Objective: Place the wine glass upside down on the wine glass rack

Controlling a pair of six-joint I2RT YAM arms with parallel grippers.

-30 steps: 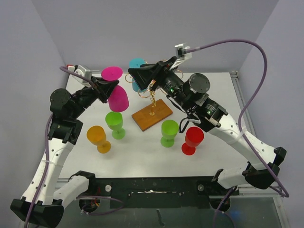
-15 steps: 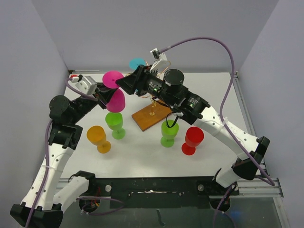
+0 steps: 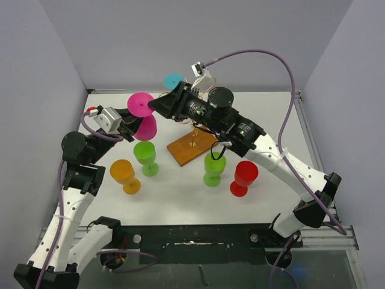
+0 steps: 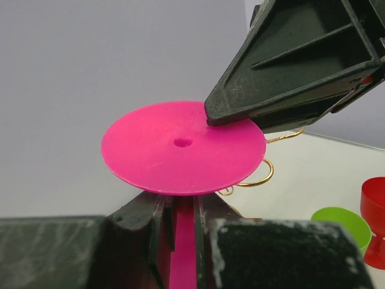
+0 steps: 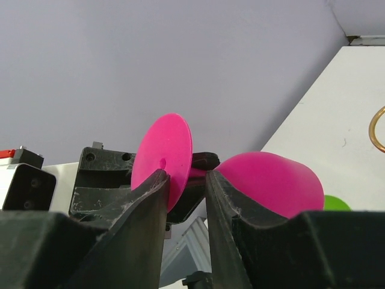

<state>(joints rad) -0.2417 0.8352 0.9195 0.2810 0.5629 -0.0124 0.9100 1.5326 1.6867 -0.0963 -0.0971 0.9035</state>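
The magenta wine glass (image 3: 146,126) is held upside down above the table's far left, foot disc (image 3: 140,103) on top. My left gripper (image 3: 133,117) is shut on its stem (image 4: 182,241), just below the disc (image 4: 180,144). My right gripper (image 3: 154,106) reaches in from the right. Its fingers are apart and straddle the disc's edge (image 5: 162,159), with the bowl (image 5: 271,180) beyond them. The wine glass rack's gold wire (image 3: 194,129) rises from its wooden base (image 3: 192,146) mid-table. Its scrolls (image 4: 258,177) show behind the disc.
A cyan glass foot (image 3: 174,80) shows at the rack behind my right arm. On the table stand a green glass (image 3: 145,155), an orange glass (image 3: 124,174), a second green glass (image 3: 213,167) and a red glass (image 3: 243,176). Walls close the back and sides.
My right gripper has swung left from the rack to the magenta glass's foot. My left arm has shifted the glass slightly toward me and still holds the stem.
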